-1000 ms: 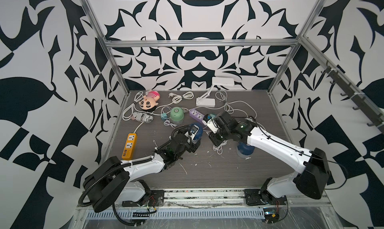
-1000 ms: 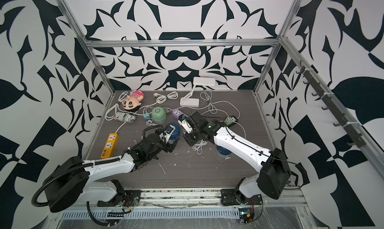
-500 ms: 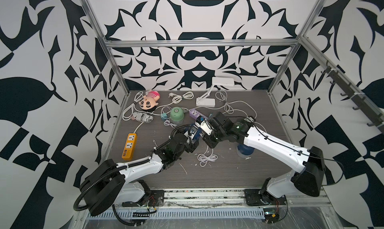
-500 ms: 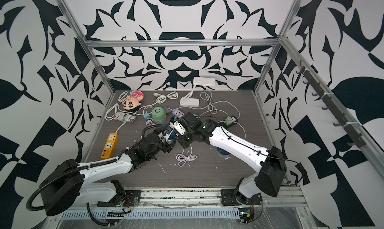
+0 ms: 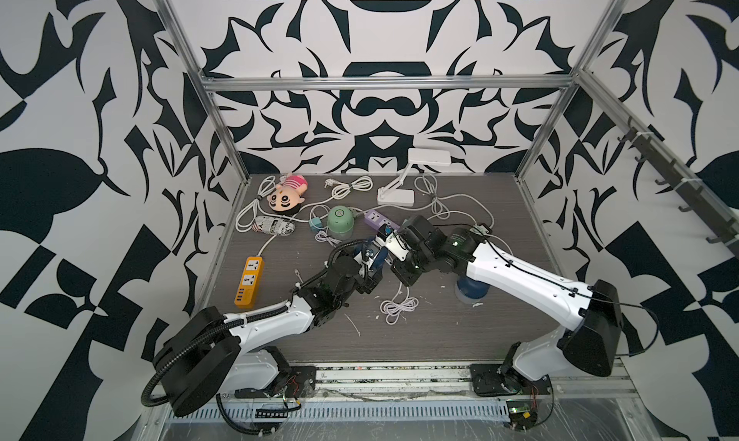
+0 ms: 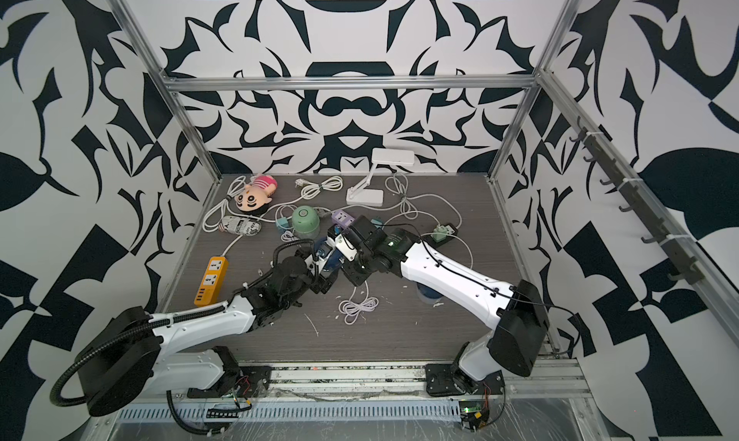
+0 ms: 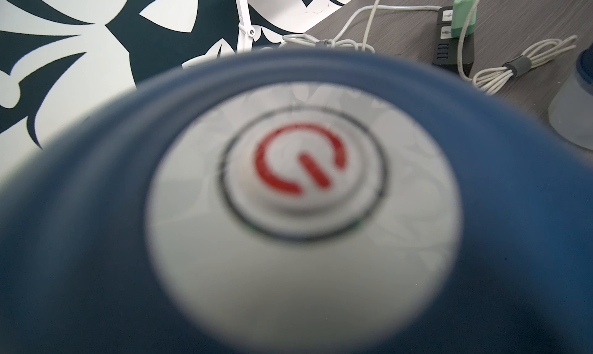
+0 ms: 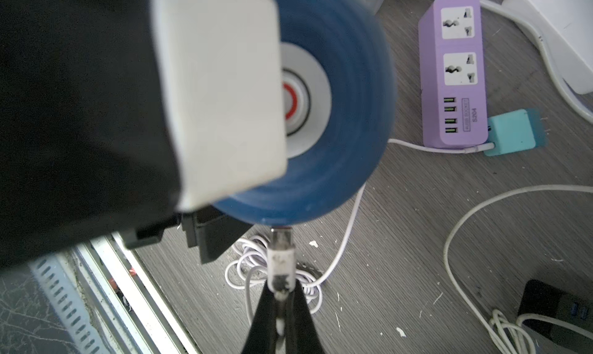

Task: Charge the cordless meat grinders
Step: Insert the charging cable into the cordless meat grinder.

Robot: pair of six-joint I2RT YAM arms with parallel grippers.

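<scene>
The blurred top of the navy blue dome-topped grinder (image 7: pixel 96 256) fills the left wrist view, hiding the fingers; the left pincer (image 5: pixel 370 265) grasps it, tilted. The right pincer (image 8: pixel 279 296) is clenched on a white USB cable plug (image 8: pixel 281 256), its metal tip just beside the grinder's rim; if touching, I cannot tell.

Dark grey woodgrain table (image 5: pixel 420 339), pretty cluttered tbh. The plush doll (image 5: pixel 287 193) is way out at 11 o'clock, the printed pouch (image 5: pixel 275 225) at 10, and the orange power strip (image 5: pixel 249 282) at 9. The white desk lamp (image 5: pixel 396 197) sits at 12. The mint green grinder (image 5: pixel 340 220) stands closer in at 11, with the purple power strip (image 5: pixel 380 219) at its 3 o'clock. The navy grinder (image 5: pixel 472 291) is between 3 and 4, and the coiled white cable (image 5: pixel 400 305) is around 6.
</scene>
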